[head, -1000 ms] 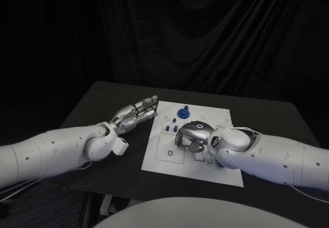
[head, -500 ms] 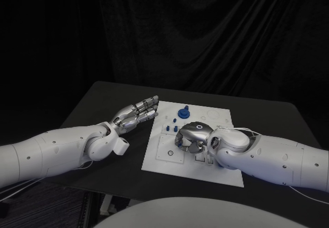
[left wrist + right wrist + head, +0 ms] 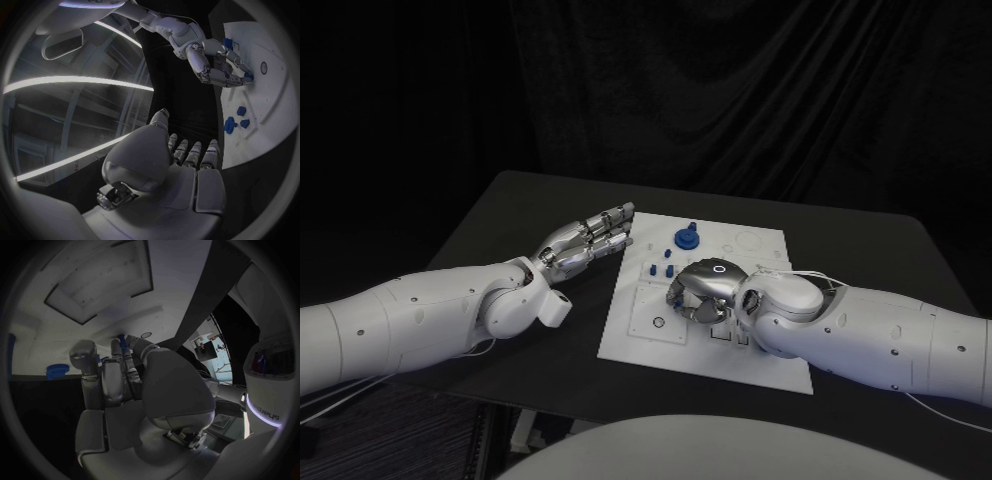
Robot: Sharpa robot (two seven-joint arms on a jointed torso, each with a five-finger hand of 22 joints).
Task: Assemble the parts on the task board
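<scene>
The parts (image 3: 687, 238), small stiff light pieces judged best pinched at their sides, lie mid-frame on the task board (image 3: 646, 340), one pinched by the right hand (image 3: 705, 290), while the left hand (image 3: 586, 241) is kept spread.

Setting: robotics lab, staged test cell. Evidence: black desk (image 3: 516, 210) with a dark curtain (image 3: 733, 90) hung as backdrop behind it; white task board (image 3: 769, 245) with cut-out recesses, laid flat at the desk's middle; small blue parts (image 3: 687, 238) on it; long strip lights (image 3: 75, 82) and bare ceiling framework overhead in the left wrist view.
</scene>
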